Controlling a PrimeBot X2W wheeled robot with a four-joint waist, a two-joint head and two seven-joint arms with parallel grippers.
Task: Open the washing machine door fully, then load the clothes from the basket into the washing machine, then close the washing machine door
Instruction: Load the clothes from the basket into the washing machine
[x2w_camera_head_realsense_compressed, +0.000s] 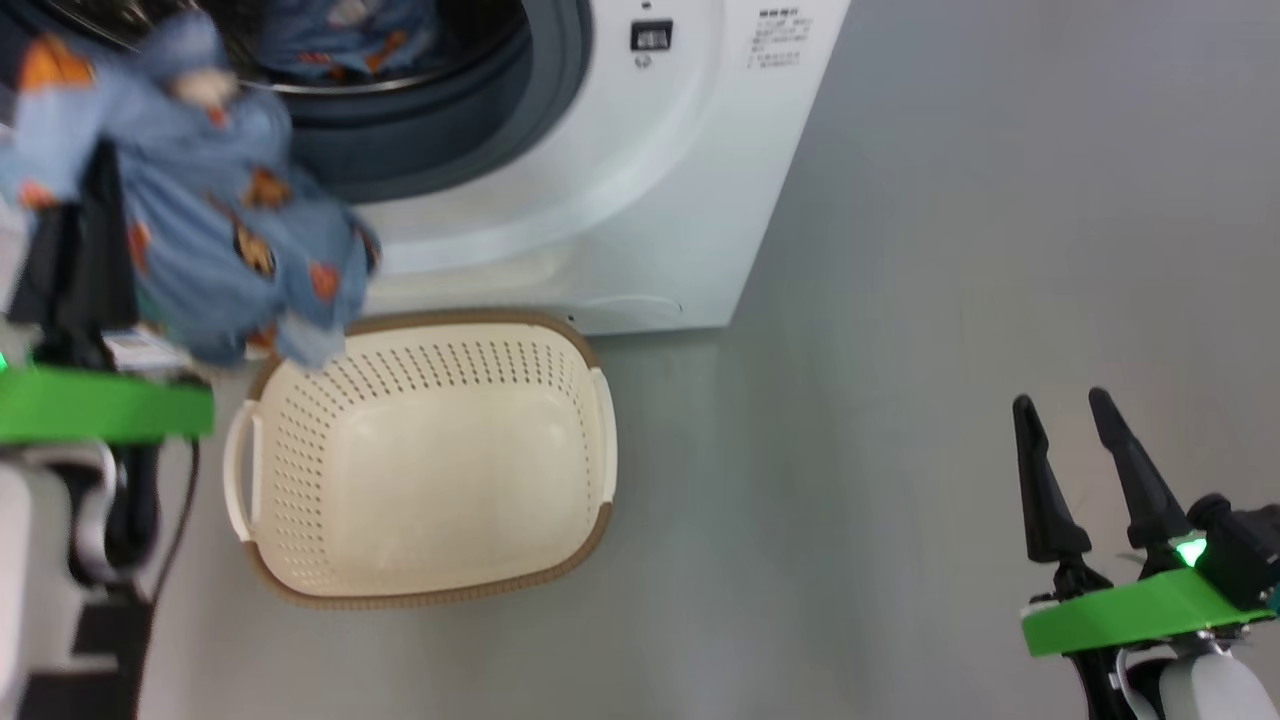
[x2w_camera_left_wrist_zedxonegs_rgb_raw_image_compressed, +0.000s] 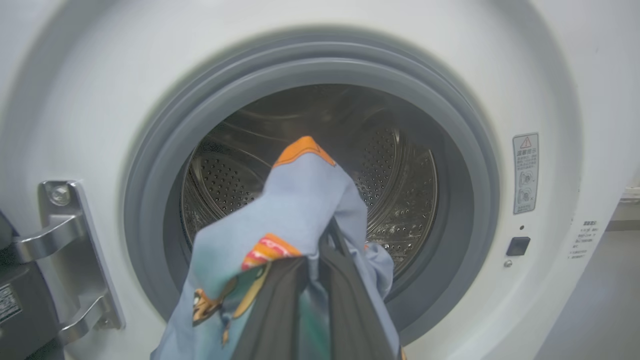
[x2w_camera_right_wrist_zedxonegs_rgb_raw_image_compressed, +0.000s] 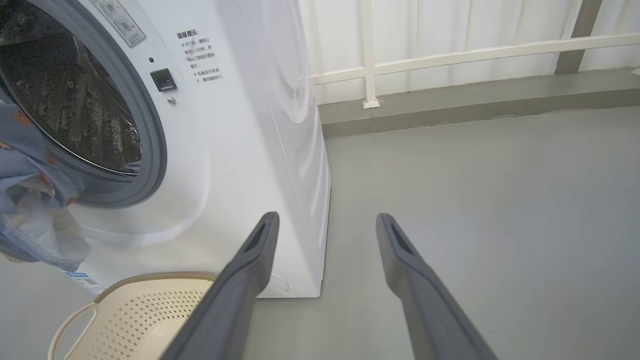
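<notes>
Here, the washing machine (x2w_camera_head_realsense_compressed: 640, 200) stands on the grey floor (x2w_camera_head_realsense_compressed: 950, 250), its round opening uncovered and ringed by a grey gasket (x2w_camera_left_wrist_zedxonegs_rgb_raw_image_compressed: 300, 60), with the perforated steel drum (x2w_camera_left_wrist_zedxonegs_rgb_raw_image_compressed: 405, 190) behind it. The washing machine door (x2w_camera_left_wrist_zedxonegs_rgb_raw_image_compressed: 17, 305) is swung clear of the opening; a dark slice of it sits at the chrome hinge (x2w_camera_left_wrist_zedxonegs_rgb_raw_image_compressed: 75, 250), at the left edge of the machine's front. The basket (x2w_camera_head_realsense_compressed: 440, 480) rests on the floor just beside the bottom front edge of the machine, with nothing lying on its solid bottom. The clothes (x2w_camera_head_realsense_compressed: 215, 230), blue with orange-brown bears, hang as a bunched garment in front of the lower left rim of the opening, above the basket's far left corner; its orange-tipped end points into the drum mouth. More of the same blue fabric (x2w_camera_head_realsense_compressed: 340, 40) lies inside the drum. The left gripper (x2w_camera_left_wrist_zedxonegs_rgb_raw_image_compressed: 315, 270) has its two dark fingers pinched together on the hanging garment, cloth draped over both. The right gripper (x2w_camera_head_realsense_compressed: 1060, 398) hovers over bare floor well to the right of the basket, fingers spread apart and holding nothing. A black latch socket (x2w_camera_left_wrist_zedxonegs_rgb_raw_image_compressed: 517, 246) and a warning sticker (x2w_camera_left_wrist_zedxonegs_rgb_raw_image_compressed: 526, 172) sit at the right edge of the front panel.
</notes>
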